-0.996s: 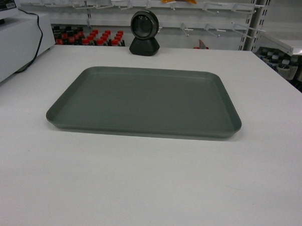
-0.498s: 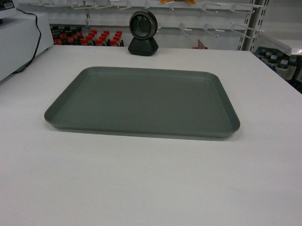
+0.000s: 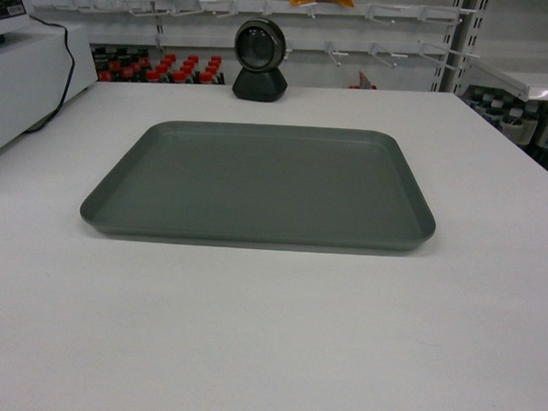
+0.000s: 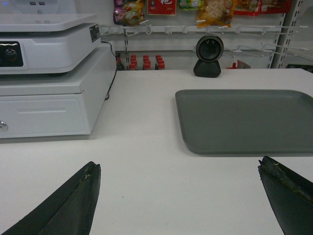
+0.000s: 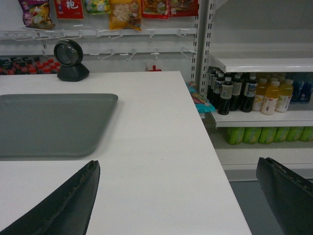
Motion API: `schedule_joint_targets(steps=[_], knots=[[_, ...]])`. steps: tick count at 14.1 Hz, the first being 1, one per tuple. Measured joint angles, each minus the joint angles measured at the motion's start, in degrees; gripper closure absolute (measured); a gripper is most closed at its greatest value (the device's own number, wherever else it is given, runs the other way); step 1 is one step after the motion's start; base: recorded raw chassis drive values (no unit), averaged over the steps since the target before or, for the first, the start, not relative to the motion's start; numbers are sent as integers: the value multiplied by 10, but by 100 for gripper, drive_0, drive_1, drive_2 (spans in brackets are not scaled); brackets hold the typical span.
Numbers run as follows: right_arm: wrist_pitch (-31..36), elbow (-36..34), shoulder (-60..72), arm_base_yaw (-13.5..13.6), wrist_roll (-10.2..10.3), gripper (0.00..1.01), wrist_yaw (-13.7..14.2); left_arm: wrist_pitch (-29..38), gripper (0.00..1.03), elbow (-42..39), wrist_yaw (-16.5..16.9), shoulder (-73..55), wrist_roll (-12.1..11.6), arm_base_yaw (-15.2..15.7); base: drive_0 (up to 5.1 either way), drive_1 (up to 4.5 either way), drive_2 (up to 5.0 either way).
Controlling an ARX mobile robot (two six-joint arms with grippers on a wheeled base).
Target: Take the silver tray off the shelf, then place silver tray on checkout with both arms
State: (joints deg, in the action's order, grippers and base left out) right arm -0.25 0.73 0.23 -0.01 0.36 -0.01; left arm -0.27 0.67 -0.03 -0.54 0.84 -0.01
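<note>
The tray [image 3: 258, 185] lay flat mid-checkout [image 3: 268, 333]; my left gripper [image 4: 178, 196] and right gripper [image 5: 178, 196] gaped wide, empty, and a careless retreat could nudge it.

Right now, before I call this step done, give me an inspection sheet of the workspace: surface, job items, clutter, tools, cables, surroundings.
Surface: wide white checkout tabletop, flat and bare around the tray.
Job's things: large grey-silver rectangular tray lying flat on the checkout, empty.
Clutter: round black-and-silver scanner on a stand behind the tray; white cash register box at left.
Grippers: left tool open, short of the tray; right tool open, touching nothing.
Cables: black cable at the register.
Surroundings: white store shelf with bottled drinks on the right.
</note>
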Motion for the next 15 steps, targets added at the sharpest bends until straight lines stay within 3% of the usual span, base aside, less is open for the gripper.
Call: schedule_joint_targets(steps=[15], knots=[[0,0,0,0,0,3,0,1,5,0,0,0,0,0,0,0,0]])
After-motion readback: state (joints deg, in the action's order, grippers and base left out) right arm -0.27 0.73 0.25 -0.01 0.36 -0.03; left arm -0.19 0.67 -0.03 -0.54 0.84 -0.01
